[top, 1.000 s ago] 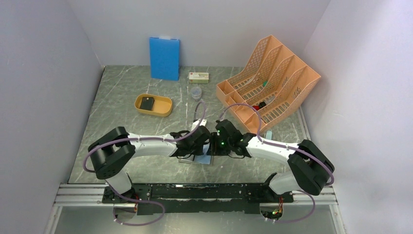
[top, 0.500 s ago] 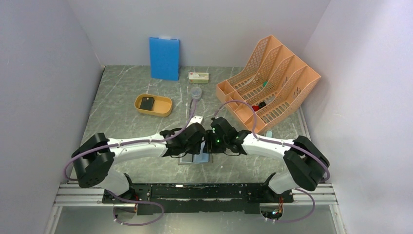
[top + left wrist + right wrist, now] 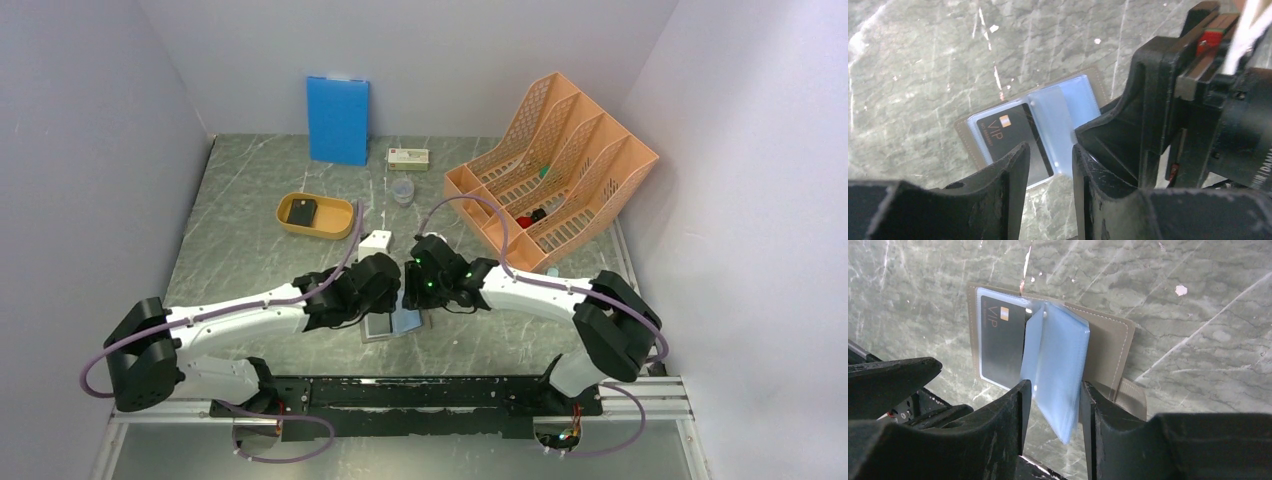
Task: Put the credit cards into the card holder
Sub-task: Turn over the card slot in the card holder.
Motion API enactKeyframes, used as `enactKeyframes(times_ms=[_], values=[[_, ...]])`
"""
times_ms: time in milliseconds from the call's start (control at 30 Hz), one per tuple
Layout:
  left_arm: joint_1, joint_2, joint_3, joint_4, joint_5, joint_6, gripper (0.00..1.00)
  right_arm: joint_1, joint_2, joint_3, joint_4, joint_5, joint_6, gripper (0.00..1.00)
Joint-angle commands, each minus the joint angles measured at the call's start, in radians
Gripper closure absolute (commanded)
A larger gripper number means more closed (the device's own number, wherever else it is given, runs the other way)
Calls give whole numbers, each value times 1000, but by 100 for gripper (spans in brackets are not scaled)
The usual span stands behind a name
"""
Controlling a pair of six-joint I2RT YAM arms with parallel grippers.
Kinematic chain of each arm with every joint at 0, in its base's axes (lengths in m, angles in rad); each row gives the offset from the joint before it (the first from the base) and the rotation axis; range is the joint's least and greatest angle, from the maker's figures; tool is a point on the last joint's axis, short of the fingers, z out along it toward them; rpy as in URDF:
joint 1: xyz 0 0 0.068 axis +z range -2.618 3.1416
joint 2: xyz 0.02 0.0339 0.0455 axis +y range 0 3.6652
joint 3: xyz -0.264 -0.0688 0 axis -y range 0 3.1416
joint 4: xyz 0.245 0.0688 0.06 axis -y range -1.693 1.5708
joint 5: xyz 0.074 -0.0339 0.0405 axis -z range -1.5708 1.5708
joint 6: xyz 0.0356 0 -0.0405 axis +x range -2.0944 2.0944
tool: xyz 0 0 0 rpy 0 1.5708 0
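With the holder (image 3: 1048, 345) lying open on the table (image 3: 250, 250) between both arms, one black VIP card (image 3: 1000, 342) already sits in its left pocket. Right tool (image 3: 1050, 405) looks partly open around the loose pale pocket leaves; left tool (image 3: 1048, 165) hovers apart, empty. Next up I'd guess: grab another card, maybe the dark one in the yellow tray (image 3: 340, 225).

One camera looks down from high up; both wrist cameras look closely at the open card holder (image 3: 1038, 132).
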Motion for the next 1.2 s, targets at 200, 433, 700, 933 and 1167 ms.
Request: enactKeyframes(times_ms=[200,433,700,933,1167], values=[[3,-95,-109,71,0,-52,53,49,53,68,-61,77,-22,50],[64,-127,-152,110,71,-100,40,73,92,66,-40,89,-10,38],[174,-134,-215,180,200,-143,32,75,109,41,26,69,21,28],[254,-102,-231,233,266,-139,31,79,111,27,60,59,20,28],[268,18,-203,225,253,-98,41,84,103,27,62,51,19,28]])
